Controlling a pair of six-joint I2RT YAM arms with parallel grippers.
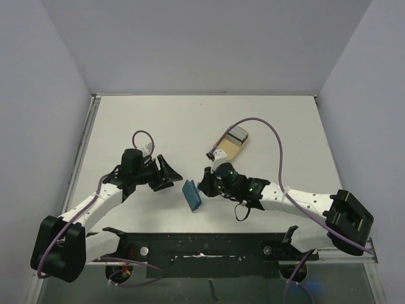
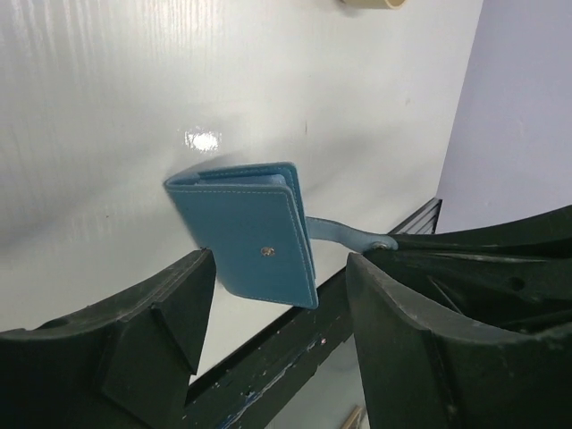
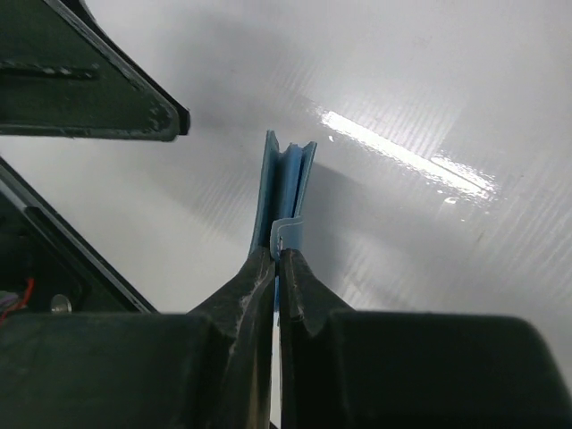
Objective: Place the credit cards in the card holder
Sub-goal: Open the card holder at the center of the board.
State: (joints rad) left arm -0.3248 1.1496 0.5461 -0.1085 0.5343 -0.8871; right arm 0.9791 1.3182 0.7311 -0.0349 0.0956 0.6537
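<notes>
Right wrist: right gripper [image 3: 279,255] clamped on tab of folded wallet [image 3: 284,183], held on edge. Left gripper [image 2: 279,268] part open just beside wallet, not touching. Cards [image 1: 236,135] in dish [image 1: 224,151], well apart from wallet.

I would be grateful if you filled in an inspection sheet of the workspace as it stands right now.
Surface: white table, glare patches, no spills seen.
Job's things: blue card holder folded, its tab unfastened; grey credit cards lie in the tan dish, count unclear.
Clutter: nothing seen.
Grippers: left gripper open, both fingers short of the card holder, not touching; right gripper shut on the tab.
Cables: purple left cable and right cable loop above their arms.
Surroundings: plain walls on three sides; black rail at the near edge.
</notes>
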